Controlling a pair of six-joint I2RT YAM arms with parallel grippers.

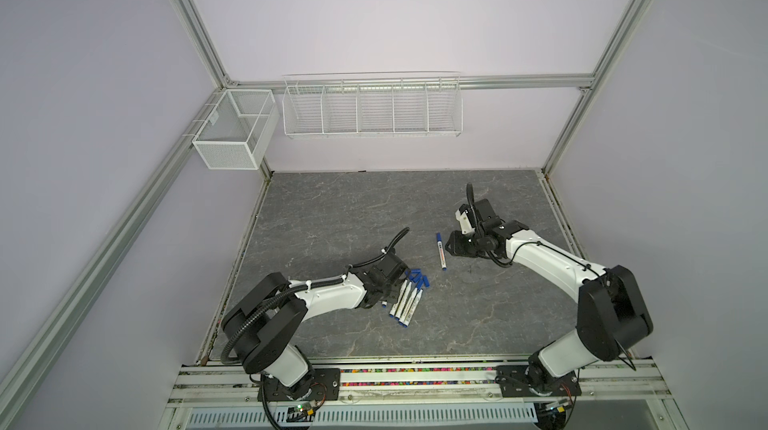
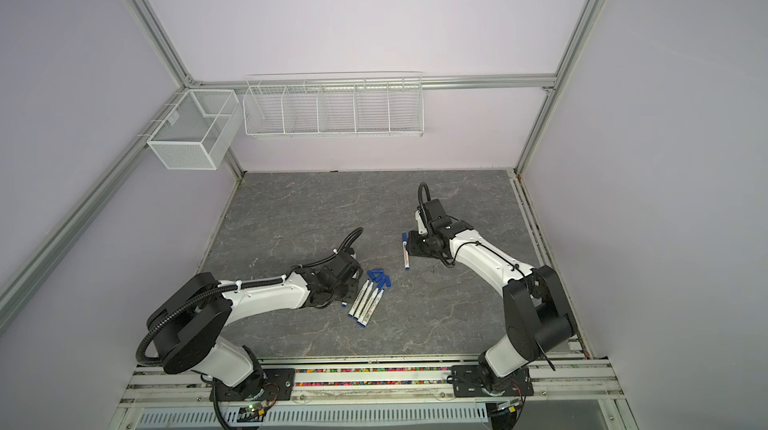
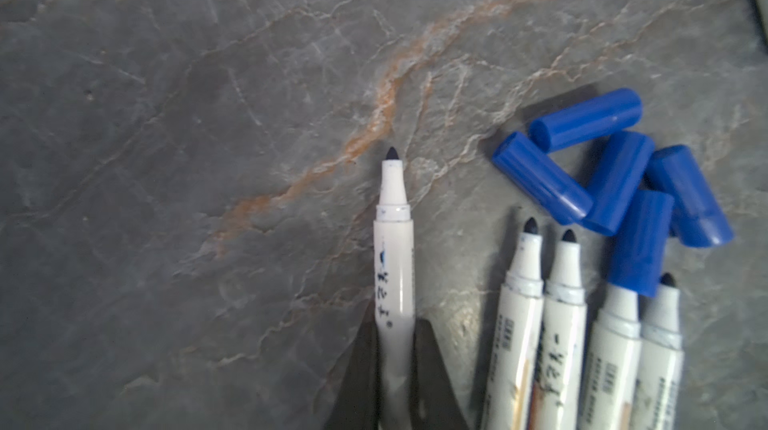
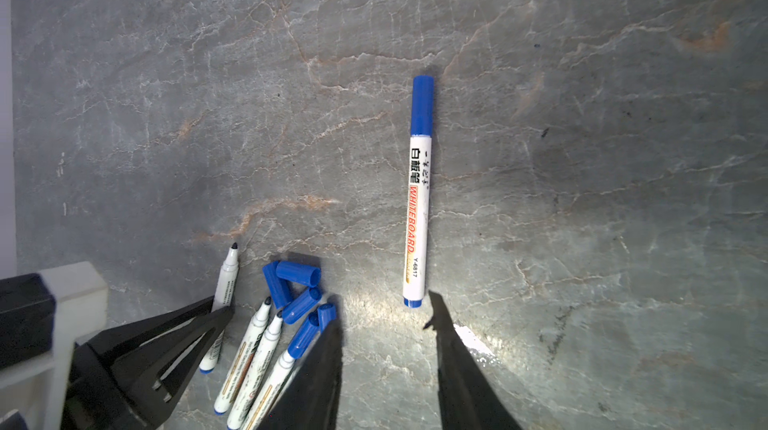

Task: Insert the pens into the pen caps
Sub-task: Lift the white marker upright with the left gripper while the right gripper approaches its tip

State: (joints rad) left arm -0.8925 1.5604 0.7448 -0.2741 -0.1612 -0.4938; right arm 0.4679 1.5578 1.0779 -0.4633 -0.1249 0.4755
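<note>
Grey stone-look table (image 1: 332, 207), risks left to right. Your left gripper (image 3: 394, 319) is clamped on one bare pen (image 3: 392, 257). It pinches the barrel with the dark tip poking well out ahead, and I can't tell if the pen is off the table.

That long overhang is your main risk. Push it into a cap off-axis and the pen pivots or slides back between the jaws instead of seating.

Just beside it, four loose pens (image 3: 561, 324) lie side by side. A sideways lift could catch the nearest one and roll the row.

Then the caps (image 3: 586, 120): five in a touching heap. One sits over a loose pen's tip; whether it's pushed home I can't tell. Pull one out of that heap and its neighbours will likely scatter or roll, and a cap picked skew won't line up with the tip. Bare tips can also smear the table.

Further right, well apart from the heap, the capped pen (image 4: 419, 199) lies alone, done as far as I can see.

The right gripper (image 4: 382, 311) hovers just beside its plug end, jaws part-open, holding nothing, no contact that I can see. Swing it low towards the caps and a finger could knock that pen rolling.
</note>
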